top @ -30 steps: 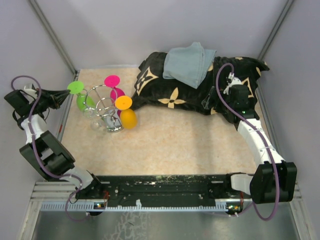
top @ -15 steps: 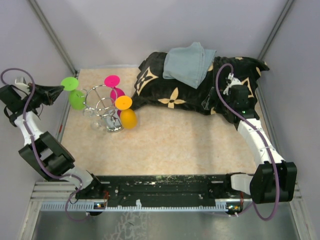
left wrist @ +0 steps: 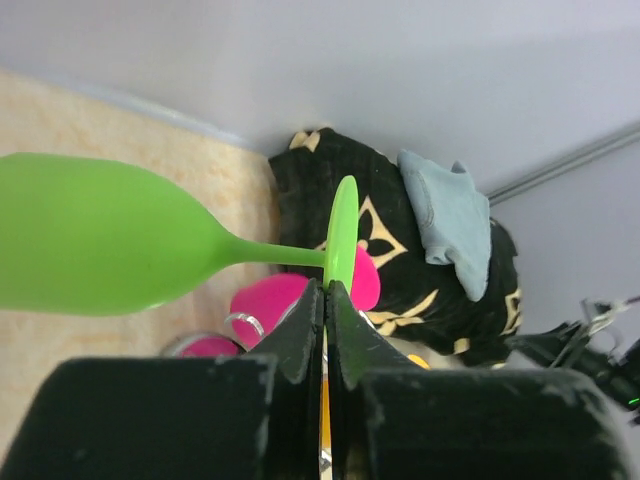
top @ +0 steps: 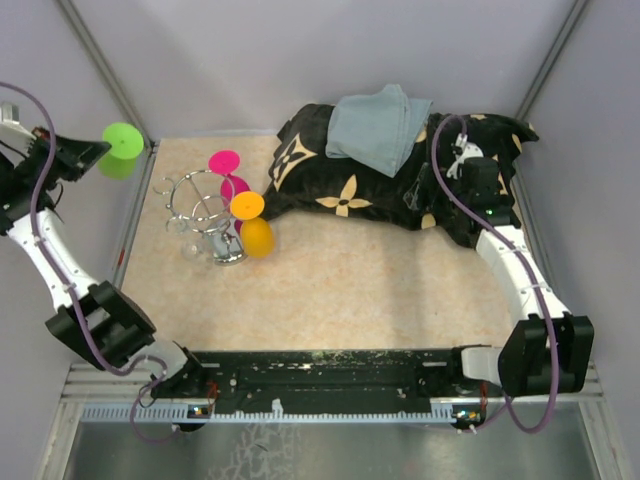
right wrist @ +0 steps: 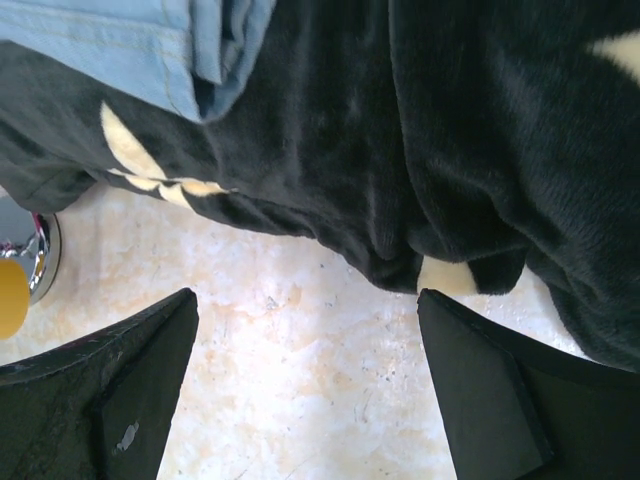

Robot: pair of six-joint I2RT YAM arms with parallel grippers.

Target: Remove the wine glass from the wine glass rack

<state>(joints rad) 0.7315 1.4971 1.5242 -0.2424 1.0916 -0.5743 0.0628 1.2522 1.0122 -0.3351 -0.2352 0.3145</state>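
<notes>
left tool clamped on foot of green wine glass, well left of rack; right tool spread wide, empty

Plain pale grey walls enclose a beige speckled tabletop, evenly lit, with metal struts at the corners.

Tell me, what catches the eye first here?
A bright green wine glass, pinched by its foot in the left gripper, is up at the far left, clear of the chrome rack. A pink glass and an orange glass are on that rack, beside a black flowered blanket.
</notes>
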